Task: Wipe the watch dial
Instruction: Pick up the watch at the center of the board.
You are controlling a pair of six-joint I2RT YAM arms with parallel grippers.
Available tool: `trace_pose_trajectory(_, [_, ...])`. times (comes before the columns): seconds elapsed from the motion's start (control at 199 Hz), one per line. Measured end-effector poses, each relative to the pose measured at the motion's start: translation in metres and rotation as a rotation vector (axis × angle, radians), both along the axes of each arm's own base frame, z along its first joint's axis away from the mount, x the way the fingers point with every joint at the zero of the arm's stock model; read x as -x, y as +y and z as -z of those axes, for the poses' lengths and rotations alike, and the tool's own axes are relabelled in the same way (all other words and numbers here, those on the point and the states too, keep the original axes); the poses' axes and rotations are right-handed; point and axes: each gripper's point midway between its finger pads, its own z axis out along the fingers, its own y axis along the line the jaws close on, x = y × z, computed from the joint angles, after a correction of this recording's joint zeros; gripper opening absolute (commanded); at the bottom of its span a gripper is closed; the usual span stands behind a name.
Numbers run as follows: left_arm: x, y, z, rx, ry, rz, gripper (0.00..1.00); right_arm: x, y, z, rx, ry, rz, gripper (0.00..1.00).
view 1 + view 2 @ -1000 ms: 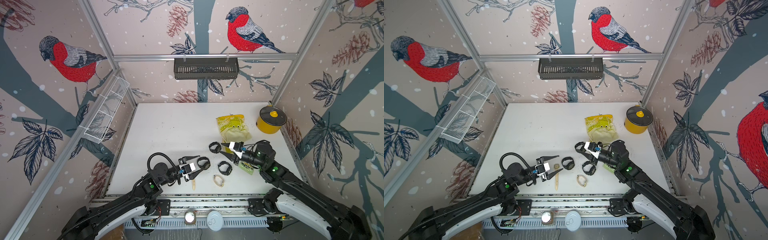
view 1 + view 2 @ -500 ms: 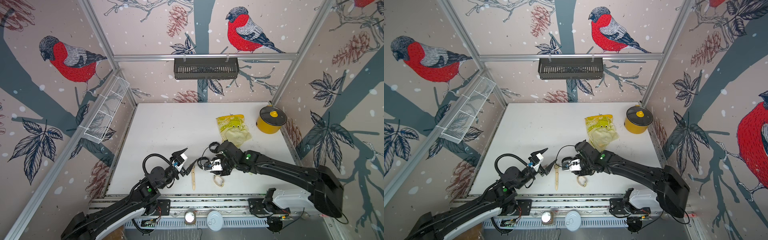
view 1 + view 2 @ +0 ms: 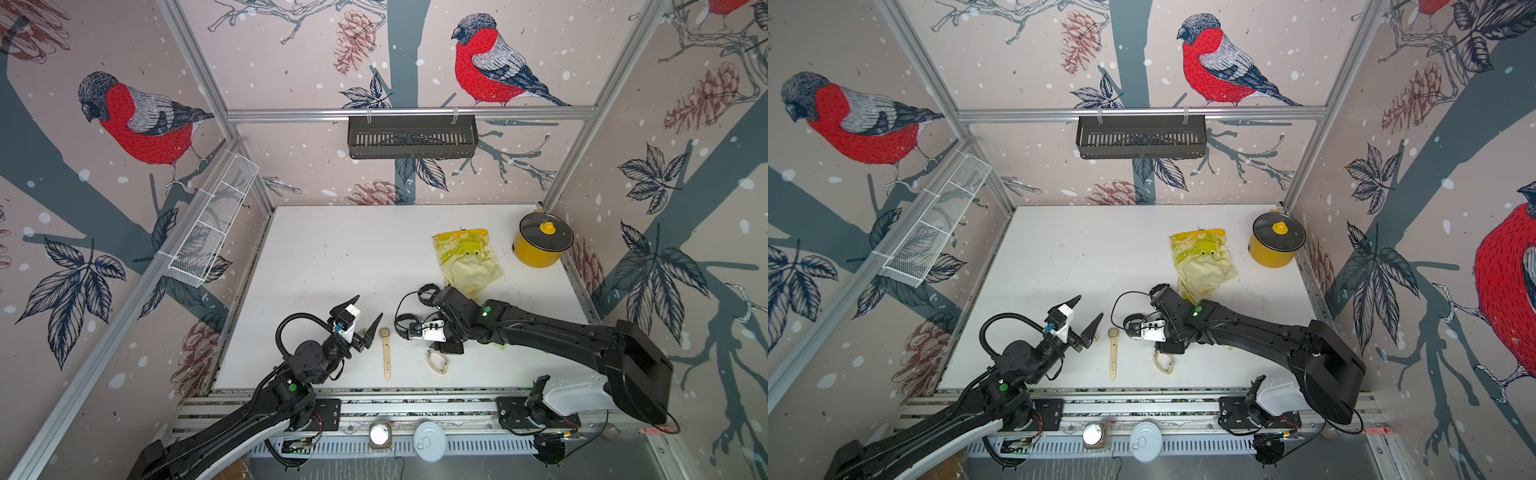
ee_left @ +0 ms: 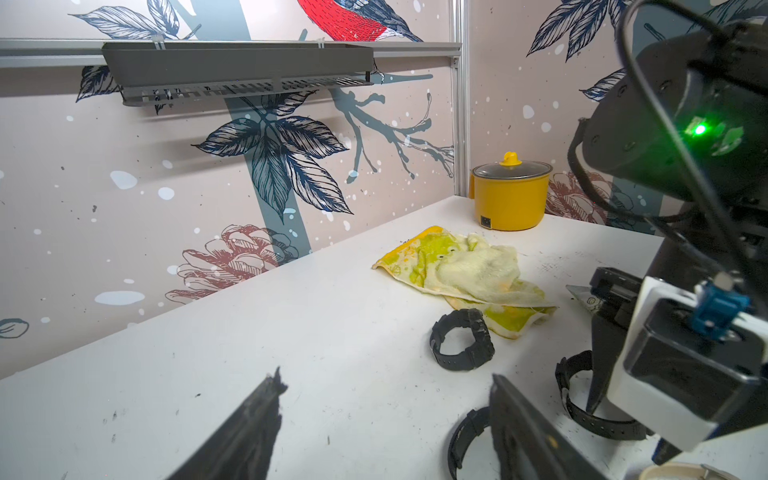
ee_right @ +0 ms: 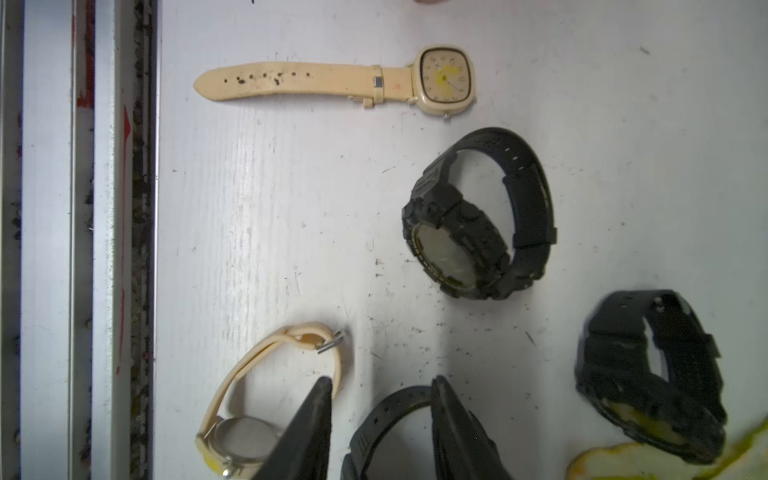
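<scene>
**Top views:** the left end effector is hanging above the white table with its jaws spread wide and nothing between them. It is just beside the cream square-faced watch with a flat strap, which is lying stretched out near the front edge. The right end effector is pointing down into a cluster of other watches. The yellow-green terry cloth with a frog face is lying crumpled farther back, and neither end effector is holding it.

**Left wrist view:** the left end effector is showing table and part of a black watch strap between its fingers. A black round watch with a looped rubber strap is standing on edge just beside the cloth's near corner.

**Right wrist view:** the right end effector is keeping its jaws partly apart over a black perforated strap. Table is showing between one finger and that strap, so nothing appears clamped. One finger is overlapping a cream looped watch with a steel back. The square dial is carrying a yellow smear, so it is probably the one to wipe. Yellow is also showing on other dials, so this cannot be told for certain.

**Likely faults:** closing the right jaws here would risk catching the wrong strap or shoving neighbouring watches, because they are lying so close together. The flat watch is thin against the table, so fingers could slide it rather than lift it. With the cloth ungrasped, any wipe would be bare fingers on the dial.
</scene>
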Motion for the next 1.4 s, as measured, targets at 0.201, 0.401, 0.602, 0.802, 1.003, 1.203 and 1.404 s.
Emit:
trace_pose_trajectory(0.201, [0.001,0.002,0.000,0.008,-0.006,0.000,0.78,0.006,-0.005,0.018,0.059,0.022,0.015,0.40])
trace_pose_trajectory(0.401, [0.002,0.002,0.002,0.003,-0.003,0.001,0.78,0.003,-0.014,0.030,0.109,0.020,0.056,0.42])
trace_pose_trajectory(0.602, [0.002,0.002,0.003,-0.001,0.000,0.000,0.78,0.006,-0.017,0.037,0.129,0.042,0.074,0.42])
trace_pose_trajectory(0.802, [0.002,0.003,0.002,0.002,-0.002,-0.003,0.78,0.006,-0.016,0.043,0.145,0.071,0.083,0.40])
trace_pose_trajectory(1.003, [0.003,0.005,0.004,0.007,-0.005,-0.008,0.78,0.011,-0.015,0.053,0.162,0.118,0.091,0.22])
trace_pose_trajectory(1.203, [0.001,0.009,0.004,0.010,-0.006,-0.031,0.78,0.014,-0.009,0.054,0.119,0.147,0.083,0.07])
trace_pose_trajectory(1.404, [0.001,0.011,0.002,0.027,0.000,-0.039,0.78,0.007,-0.006,0.041,0.075,0.127,0.095,0.06])
